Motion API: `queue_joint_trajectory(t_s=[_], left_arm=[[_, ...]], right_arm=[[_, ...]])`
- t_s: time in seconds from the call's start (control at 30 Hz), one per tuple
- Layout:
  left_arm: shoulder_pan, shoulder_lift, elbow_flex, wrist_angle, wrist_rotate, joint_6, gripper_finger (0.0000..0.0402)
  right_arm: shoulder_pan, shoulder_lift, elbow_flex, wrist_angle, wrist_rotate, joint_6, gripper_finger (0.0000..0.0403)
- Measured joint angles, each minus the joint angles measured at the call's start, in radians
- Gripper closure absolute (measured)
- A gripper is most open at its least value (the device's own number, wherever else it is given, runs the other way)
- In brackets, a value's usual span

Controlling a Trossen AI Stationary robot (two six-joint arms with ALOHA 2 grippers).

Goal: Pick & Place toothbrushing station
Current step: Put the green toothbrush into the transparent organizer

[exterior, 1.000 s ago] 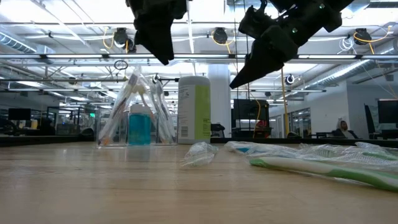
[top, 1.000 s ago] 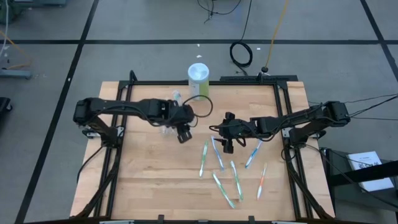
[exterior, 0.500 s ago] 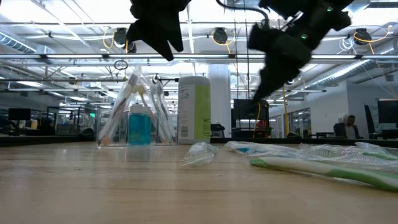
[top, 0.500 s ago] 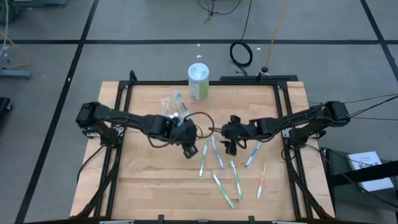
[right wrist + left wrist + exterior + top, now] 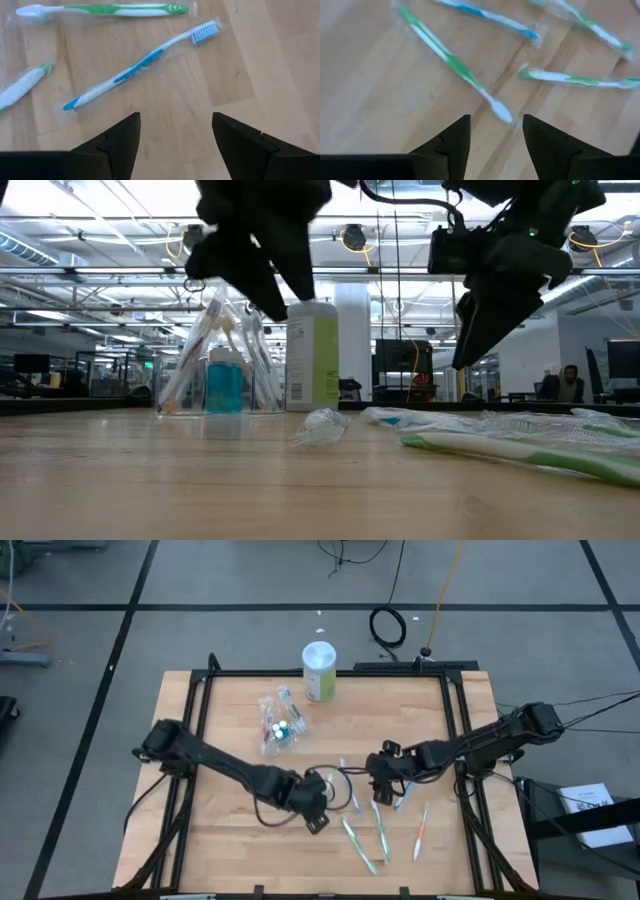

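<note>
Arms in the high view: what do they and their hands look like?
Both arms are dark, near-black, slim and jointed, mounted on black frames at the table's sides. Black cables loop from each wrist. The left hand and right hand each end in two dark, angular, wedge-shaped fingers. No markings are readable.

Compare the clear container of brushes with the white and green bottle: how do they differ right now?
The clear container is see-through and crinkly, showing brushes and a blue tube; the bottle is opaque, white and green. The container stands further in on the table; the bottle stands at the far edge. In the low view the bottle stands slightly shorter. Both are upright.
</note>
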Motion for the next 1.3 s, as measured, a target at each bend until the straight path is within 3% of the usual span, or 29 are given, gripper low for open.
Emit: queue_joint_trajectory(t_s=[0.37,0.67,1.3], left_arm=[[-0.027,0.171,0.000,0.064,-0.096,-0.093,0.0216],[-0.023,0.194,-0.001,0.069,-0.163,-0.191,0.0216],[0.002,0.187,-0.001,0.135,-0.103,-0.130,0.0216]], right_arm=[[0.063,0.000,0.000,-0.024,0.005,0.085,0.0165],[0.077,0.000,-0.092,-0.030,0.005,0.083,0.0165],[0.031,0.000,-0.135,-0.018,0.006,0.046,0.0165]])
